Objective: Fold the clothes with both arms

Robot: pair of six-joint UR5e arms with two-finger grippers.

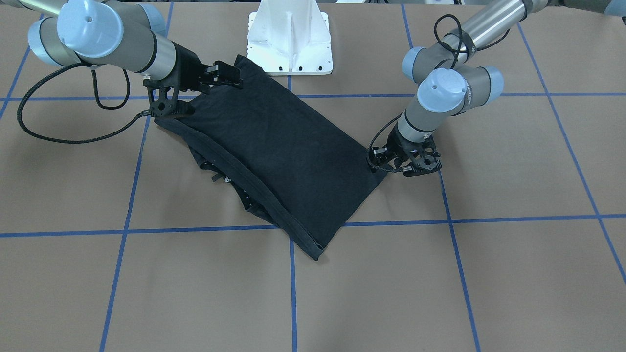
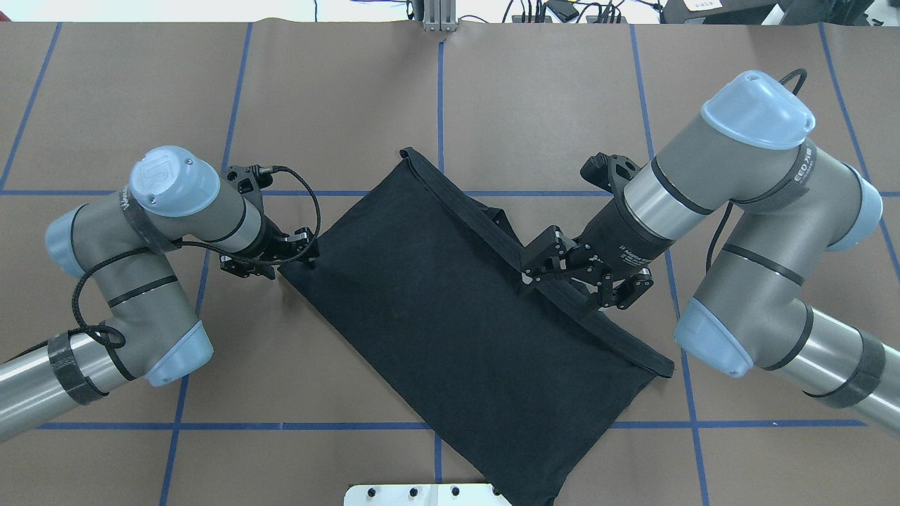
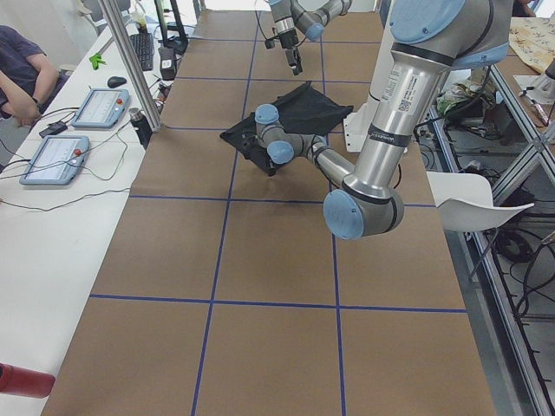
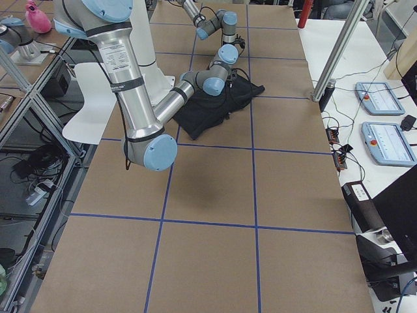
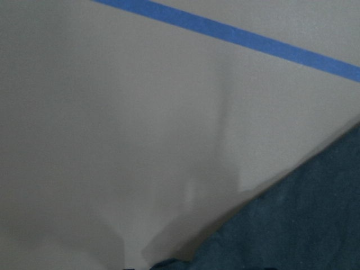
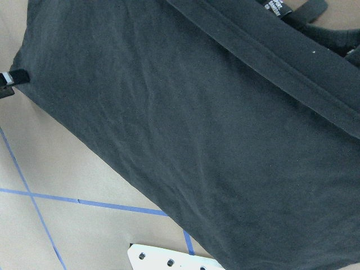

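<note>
Right fingers (image 1: 229,69) hover spread above the folded black T-shirt (image 2: 450,316), lying askew midway along the table's (image 2: 140,84) robot-side edge. Left fingers (image 2: 304,246) sit low at its corner; whether they pinch it I cannot tell. Pulling that corner alone would likely skew the fold.

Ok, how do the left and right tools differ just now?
The left black two-finger tool sits low at the black T-shirt's corner; the right black two-finger tool hangs higher over its hemmed edge. The left points steeply down; the right slants flatter. Both are at the shirt's border.
</note>
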